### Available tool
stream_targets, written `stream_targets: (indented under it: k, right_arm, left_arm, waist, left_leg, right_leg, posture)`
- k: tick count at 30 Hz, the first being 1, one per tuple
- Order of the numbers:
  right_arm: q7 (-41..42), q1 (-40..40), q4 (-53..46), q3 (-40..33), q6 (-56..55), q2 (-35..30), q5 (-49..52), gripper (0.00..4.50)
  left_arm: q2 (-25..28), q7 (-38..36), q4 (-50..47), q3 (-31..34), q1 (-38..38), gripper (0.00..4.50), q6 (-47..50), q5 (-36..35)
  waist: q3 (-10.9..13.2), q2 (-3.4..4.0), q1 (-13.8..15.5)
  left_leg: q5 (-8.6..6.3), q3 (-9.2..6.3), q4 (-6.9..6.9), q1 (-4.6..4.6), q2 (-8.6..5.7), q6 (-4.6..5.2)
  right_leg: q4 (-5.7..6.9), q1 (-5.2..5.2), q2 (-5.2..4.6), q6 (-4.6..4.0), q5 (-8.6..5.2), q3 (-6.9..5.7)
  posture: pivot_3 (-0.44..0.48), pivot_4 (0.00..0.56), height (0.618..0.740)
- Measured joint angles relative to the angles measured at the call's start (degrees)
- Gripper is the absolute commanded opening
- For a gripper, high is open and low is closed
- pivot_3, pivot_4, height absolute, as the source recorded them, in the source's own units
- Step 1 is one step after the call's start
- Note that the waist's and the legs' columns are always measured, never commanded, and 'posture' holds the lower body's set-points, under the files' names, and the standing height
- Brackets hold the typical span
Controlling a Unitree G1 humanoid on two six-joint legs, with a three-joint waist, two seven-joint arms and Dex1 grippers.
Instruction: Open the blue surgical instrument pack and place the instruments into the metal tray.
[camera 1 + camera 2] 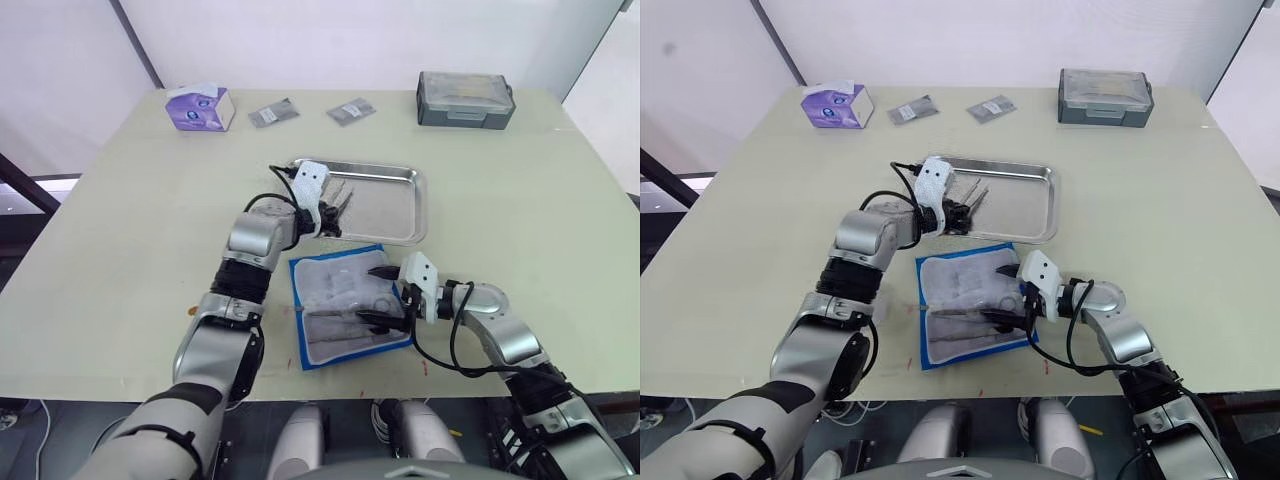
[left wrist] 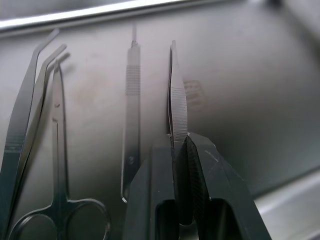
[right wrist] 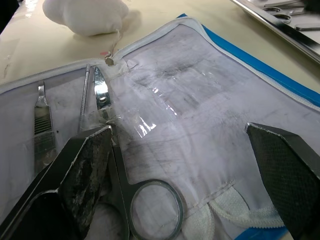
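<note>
- The left gripper (image 2: 181, 145) hangs over the metal tray (image 1: 412, 205), near the tray's 9 o'clock edge, its fingers clamped narrow on a pair of straight tweezers (image 2: 176, 95).
- In the tray lie a scalpel handle (image 2: 131, 125), scissors (image 2: 59, 165) and bent forceps (image 2: 25, 120), side by side.
- To set the tweezers down well, I judge they should be lowered flat into the bare strip beside the scalpel handle, then released just above the steel so nothing bounces.
- The left arm reaches forward from 7 o'clock, elbow bent, wrist tipped down toward the tray.
- The blue surgical instrument pack (image 1: 310, 350) lies open on the worktop, just beside the tray at its 6 o'clock side.
- The right gripper (image 1: 385, 296) rests low over the pack's clear lining, fingers spread wide and holding nothing; ring-handled scissors (image 3: 117, 175) sit next to one finger.
- The right forearm comes in from 5 o'clock, bent inward.
</note>
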Motion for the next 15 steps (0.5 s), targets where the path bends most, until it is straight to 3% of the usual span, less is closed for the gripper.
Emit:
stream_targets:
  k: [5,8,12,15]
  right_arm:
    - [-0.2,0.0,0.0,0.1,0.0,0.1,0.0,4.5]
    - [-0.6,0.1,0.0,0.1,0.0,0.1,0.0,4.5]
    - [-0.7,0.3,-0.3,0.1,0.0,0.1,0.0,4.5]
    - [-0.7,0.4,-0.4,0.1,0.0,0.1,0.0,4.5]
  left_arm:
    - [-1.6,1.3,4.4,0.0,-2.8,0.06,-2.8,1.9]
    - [-2.0,1.7,6.3,0.0,-2.8,1.21,-3.6,2.1]
    - [-2.0,1.8,6.9,0.0,-2.8,3.2,-3.9,2.7]
    - [-2.0,1.5,6.6,0.0,-2.8,3.2,-4.0,2.8]
  waist:
    - [0.0,0.0,-0.1]
    - [0.0,0.0,-0.2]
    - [0.0,0.0,-0.2]
    - [0.0,0.0,-0.2]
  left_leg:
    - [0.0,0.04,-0.01,0.02,-0.04,0.0]
    - [0.0,0.04,-0.01,0.02,-0.04,-0.01]
    - [0.0,0.03,-0.01,0.01,-0.07,-0.01]
    - [0.0,0.03,-0.01,0.01,-0.08,-0.01]
  right_leg:
    - [0.0,0.0,-0.04,0.0,0.0,0.04]
    - [0.01,0.0,-0.06,0.0,0.0,0.04]
    - [0.01,0.0,-0.09,0.0,0.0,0.03]
    - [0.01,0.0,-0.1,0.0,0.0,0.03]
  posture:
    - [0.0,0.15,0.738]
    - [0.0,0.15,0.738]
    - [0.0,0.15,0.738]
    - [0.0,0.15,0.738]
